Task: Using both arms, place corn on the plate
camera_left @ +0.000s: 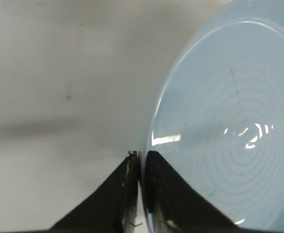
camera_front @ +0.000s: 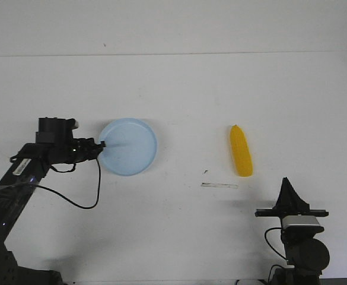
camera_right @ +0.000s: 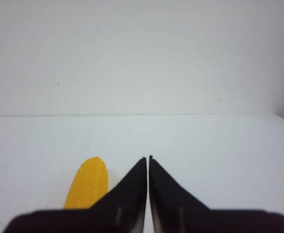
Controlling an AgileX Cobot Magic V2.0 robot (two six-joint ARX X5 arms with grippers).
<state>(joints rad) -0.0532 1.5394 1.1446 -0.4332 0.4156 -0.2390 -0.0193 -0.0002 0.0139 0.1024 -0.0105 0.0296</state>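
Currently the left gripper point(camera_front: 101, 144) has its jaws clenched on the rim of the plate point(camera_front: 131, 148), which is held above the white surface point(camera_front: 179, 89). The corn point(camera_front: 241, 151) lies well right of the plate, untouched; the right gripper point(camera_front: 286, 181), jaws clenched with nothing between them, hovers just short of the corn.

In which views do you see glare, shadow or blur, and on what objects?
Left wrist view: white glare streaks on the plate, the left gripper fingers close and soft, a dim shadow band on the table. Right wrist view: the corn slightly soft, no glare. Front view: even light, faint shadow beside the corn.
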